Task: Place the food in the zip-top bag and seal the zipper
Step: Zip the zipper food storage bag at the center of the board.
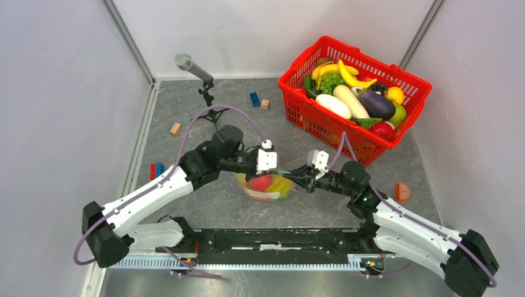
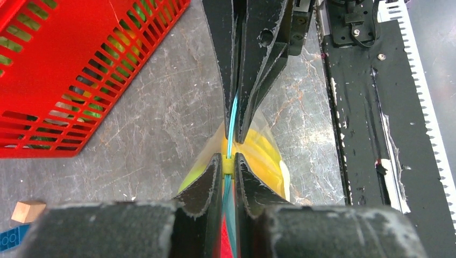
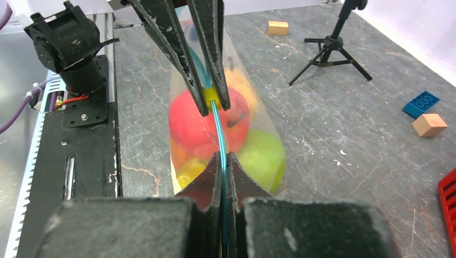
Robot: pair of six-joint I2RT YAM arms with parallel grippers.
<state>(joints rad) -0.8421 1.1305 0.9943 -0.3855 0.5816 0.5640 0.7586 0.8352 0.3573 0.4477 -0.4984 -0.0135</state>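
Observation:
The clear zip-top bag (image 1: 267, 185) hangs between my two grippers over the table's middle. It holds a red apple (image 3: 188, 126), a green round fruit (image 3: 261, 156), an orange (image 3: 239, 83) and a yellow lemon (image 3: 188, 169). The light blue zipper (image 3: 216, 129) runs taut between the grippers. My left gripper (image 2: 228, 161) is shut on the zipper at its small yellow slider (image 3: 211, 97). My right gripper (image 3: 223, 158) is shut on the zipper strip a short way off, facing the left gripper (image 1: 280, 169). The bag's bottom touches the table.
A red mesh basket (image 1: 301, 60) full of toy produce stands at the back right. A microphone on a tripod (image 1: 193, 67) stands at the back left. Small blocks (image 1: 254, 98) (image 1: 175, 129) (image 1: 155, 170) lie scattered. An orange piece (image 1: 402, 192) lies at right. The black base rail (image 1: 272, 238) is near.

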